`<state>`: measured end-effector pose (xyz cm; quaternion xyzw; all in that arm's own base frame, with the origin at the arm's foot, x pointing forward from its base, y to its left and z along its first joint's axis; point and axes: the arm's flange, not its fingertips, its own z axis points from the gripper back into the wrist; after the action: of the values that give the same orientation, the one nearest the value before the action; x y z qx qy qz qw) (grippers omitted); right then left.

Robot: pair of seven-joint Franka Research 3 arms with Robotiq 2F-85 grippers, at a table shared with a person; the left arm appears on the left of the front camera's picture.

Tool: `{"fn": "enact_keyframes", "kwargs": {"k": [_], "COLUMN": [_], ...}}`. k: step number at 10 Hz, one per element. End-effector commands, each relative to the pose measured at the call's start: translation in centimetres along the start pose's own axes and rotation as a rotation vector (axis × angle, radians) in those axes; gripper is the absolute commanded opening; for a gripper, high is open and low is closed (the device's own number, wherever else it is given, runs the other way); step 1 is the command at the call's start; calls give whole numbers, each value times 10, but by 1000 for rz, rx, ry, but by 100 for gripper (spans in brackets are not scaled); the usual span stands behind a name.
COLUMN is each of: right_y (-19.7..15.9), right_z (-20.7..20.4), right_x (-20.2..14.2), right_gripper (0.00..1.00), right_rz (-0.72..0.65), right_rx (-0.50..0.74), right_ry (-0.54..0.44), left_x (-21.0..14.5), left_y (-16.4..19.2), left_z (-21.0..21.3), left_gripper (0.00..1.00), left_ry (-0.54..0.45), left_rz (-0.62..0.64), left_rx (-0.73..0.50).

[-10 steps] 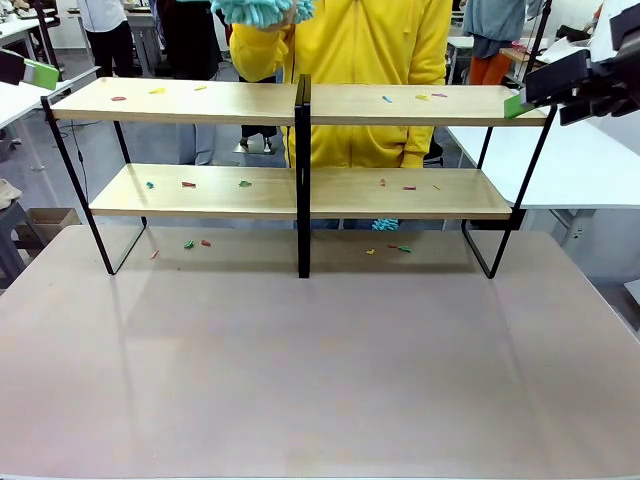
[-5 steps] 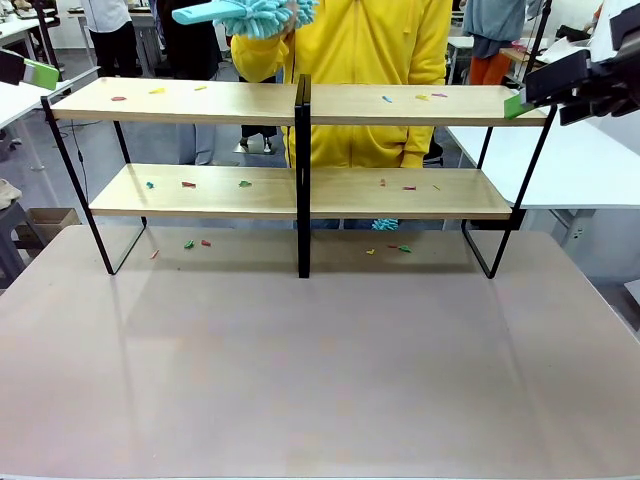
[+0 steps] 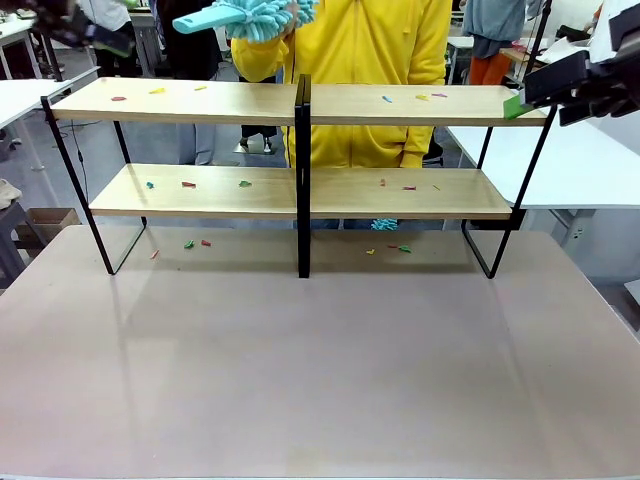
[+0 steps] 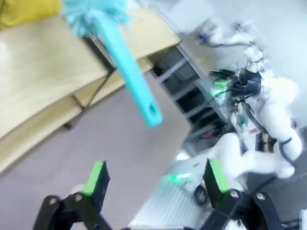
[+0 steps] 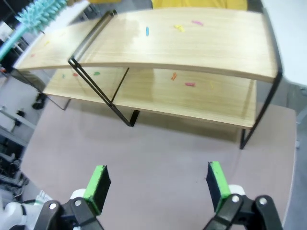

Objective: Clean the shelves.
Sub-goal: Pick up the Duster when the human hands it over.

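the shelves [image 3: 230,100] standing at far side of table [image 3: 320,380], scraps [image 3: 190,184] on both boards. left gripper [image 4: 158,177] lifting higher vs prev frame, nearing duster [image 4: 125,72]; jaws gaping wide, empty. right gripper [image 5: 156,184] likewise wide, holding nothing.

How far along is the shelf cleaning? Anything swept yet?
Nothing looks done: coloured scraps lie on both tiers of the shelves and on the table beneath. In hand: the person holds out a duster, handle toward the open left gripper. Left: taking the duster and sweeping both tiers.
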<state>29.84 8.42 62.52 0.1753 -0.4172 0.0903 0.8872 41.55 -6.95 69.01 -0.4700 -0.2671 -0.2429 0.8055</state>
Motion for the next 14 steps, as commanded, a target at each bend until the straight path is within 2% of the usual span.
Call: {"fn": "enact_keyframes", "kwargs": {"k": [1, 2, 3, 4, 6, 8, 14], "right_y": [0, 0, 0, 0, 0, 0, 0], "right_z": [0, 0, 0, 0, 0, 0, 0], "right_x": [0, 0, 0, 0, 0, 0, 0], "right_gripper": [100, 100, 100, 100, 100, 100, 100], "right_rz": [-2, -2, -2, -2, -2, -2, -2], "right_rx": [3, 3, 3, 3, 3, 3, 3], "right_ry": [-1, -1, -1, -1, -1, -1, -1], "left_x": [-5, 0, 6, 22, 64, 85, 94], "left_y": [10, 0, 6, 11, 30, 49, 62], "left_z": [5, 0, -8, -15, -40, -65, -99], "left_gripper": [100, 100, 100, 100, 100, 100, 100], "left_ry": [178, 0, 34, 92, 101, 85, 29], "left_rz": [267, 0, 77, 125, 234, 322, 373], "left_rx": [-340, 0, -152, -162, -95, -45, -68]}}
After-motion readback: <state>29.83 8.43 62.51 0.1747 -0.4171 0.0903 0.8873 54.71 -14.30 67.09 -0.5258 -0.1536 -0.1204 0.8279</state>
